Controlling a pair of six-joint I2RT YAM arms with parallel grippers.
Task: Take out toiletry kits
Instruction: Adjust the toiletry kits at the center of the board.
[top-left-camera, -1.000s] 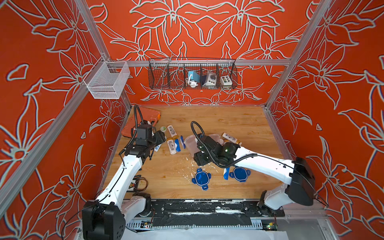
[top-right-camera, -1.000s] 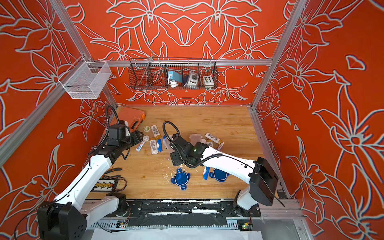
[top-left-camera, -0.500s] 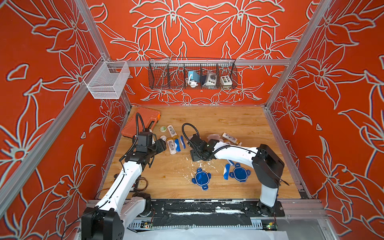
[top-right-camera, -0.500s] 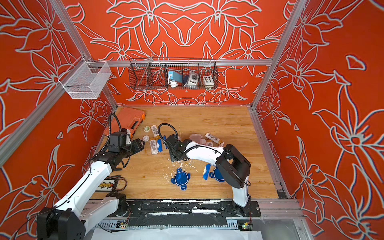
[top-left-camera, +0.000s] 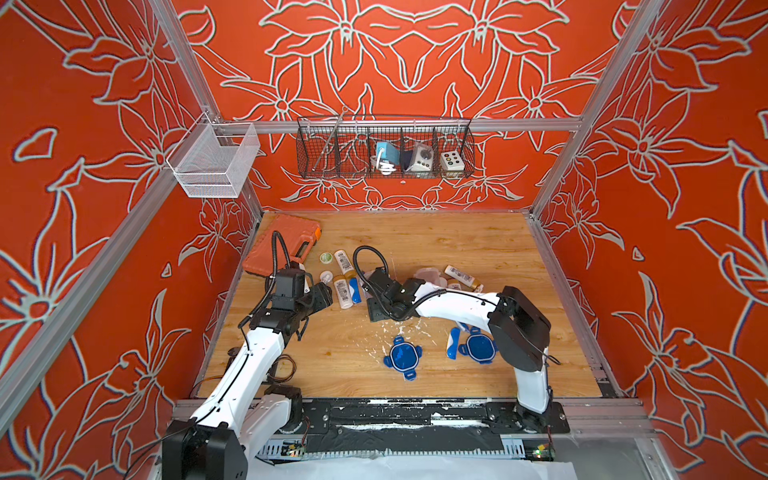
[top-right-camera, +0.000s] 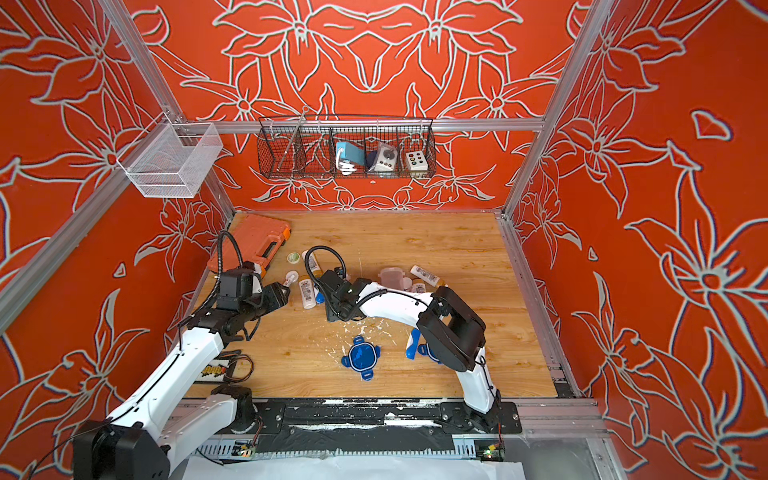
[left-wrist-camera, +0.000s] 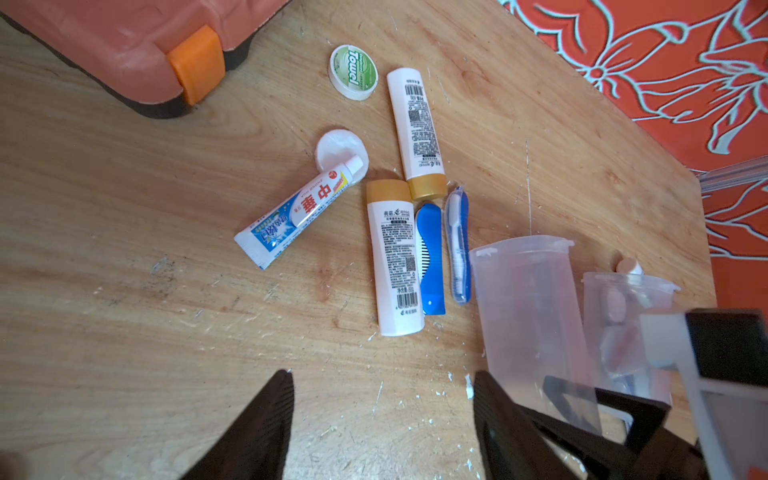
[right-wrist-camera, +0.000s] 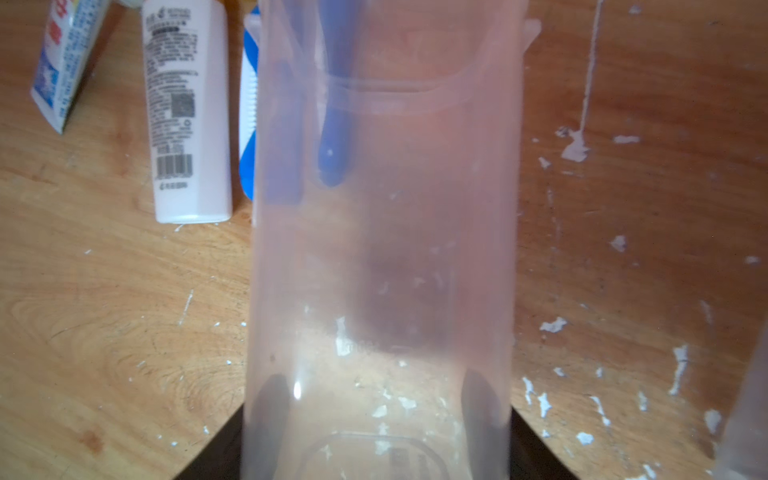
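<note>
Gripper on the right arm (right-wrist-camera: 374, 415) is clamping a translucent plastic jar (right-wrist-camera: 382, 249) near its base. The left gripper (left-wrist-camera: 382, 386) is hanging open and empty. Just beyond it, a white gold-capped bottle (left-wrist-camera: 395, 266) and a blue-white toothpaste tube (left-wrist-camera: 297, 212) are lying on the wooden table (left-wrist-camera: 124, 311). Both are looking light and slick, so pinch mid-body.

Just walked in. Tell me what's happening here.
The right gripper is clamped on a clear plastic jar, tipped over and apparently empty. One kit lies loose on the wooden table beside it: toothpaste tube, two white gold-capped bottles, blue comb, toothbrush, green-topped round tin. The left gripper hovers open, holding nothing. A second clear jar nearby seems to hold items.
</note>
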